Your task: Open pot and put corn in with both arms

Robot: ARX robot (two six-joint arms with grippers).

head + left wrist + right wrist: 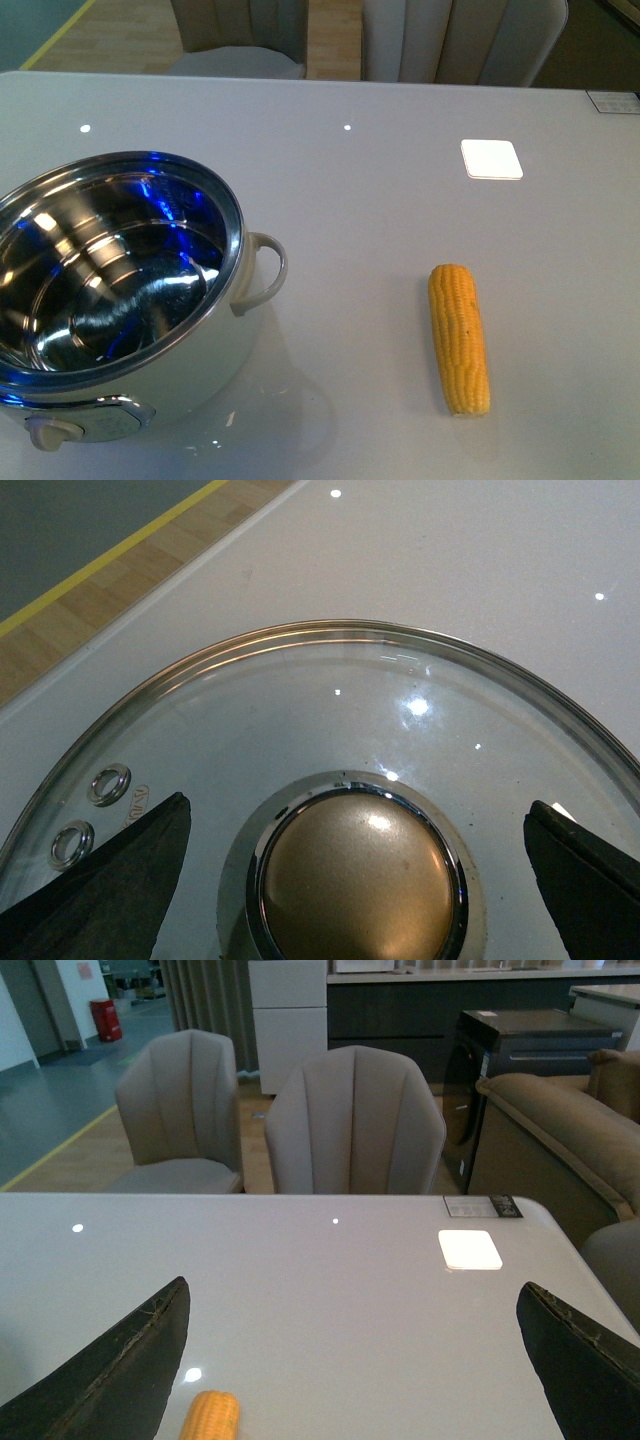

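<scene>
Both my jaws spread, left gripper (357, 810) straddling the lid knob (360, 885), right gripper (352, 1286) near the corn (460, 340) lying right of the open pot (200, 370): an off-centre pinch could send it rolling

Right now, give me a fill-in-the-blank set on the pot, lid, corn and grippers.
1. The corn lies on the table, ___ of the pot.
2. On the glass lid, the open left gripper frames the gold ___.
3. The right gripper is ___, holding nothing.
Missing: right; knob; open.
</scene>
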